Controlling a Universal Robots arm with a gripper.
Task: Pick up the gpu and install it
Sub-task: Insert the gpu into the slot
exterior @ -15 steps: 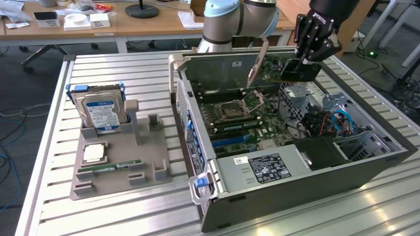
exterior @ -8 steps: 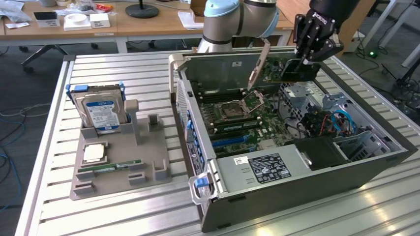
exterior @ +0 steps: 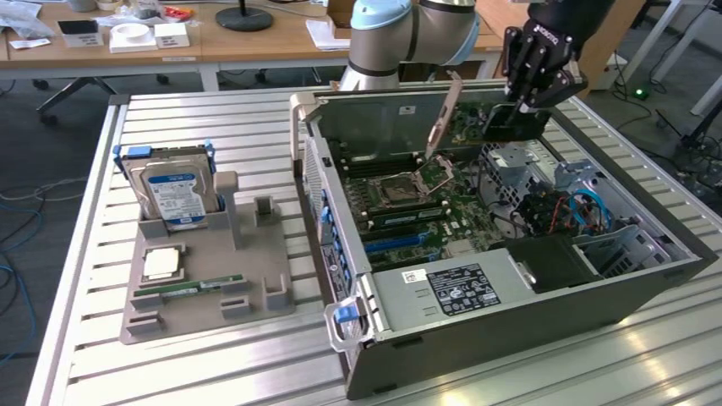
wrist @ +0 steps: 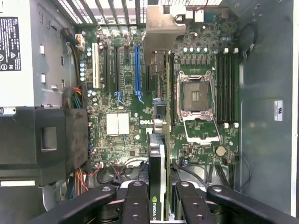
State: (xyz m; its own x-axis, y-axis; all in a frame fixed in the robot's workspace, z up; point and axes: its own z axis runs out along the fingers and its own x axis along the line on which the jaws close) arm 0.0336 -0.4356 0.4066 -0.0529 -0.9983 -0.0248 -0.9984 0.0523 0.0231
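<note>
Above motherboard (exterior: 445,207) inside case (exterior: 542,304): gpu (exterior: 502,127), in tool (exterior: 526,105); hard drive (exterior: 178,196) at exterior view's left of case.

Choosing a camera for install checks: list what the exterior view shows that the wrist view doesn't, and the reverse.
Exterior view adds: the table, the tray holding the hard drive and memory stick. Wrist view adds: the Dell lettering on the motherboard, the label on the gpu. Both: the gripper shut on the gpu over the open case, and the empty processor socket.

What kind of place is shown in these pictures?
Probably a robotics lab or workshop in an office: an open grey desktop computer case lies on a slatted metal table, a light blue robot arm stands behind, and wooden desks beyond.
</note>
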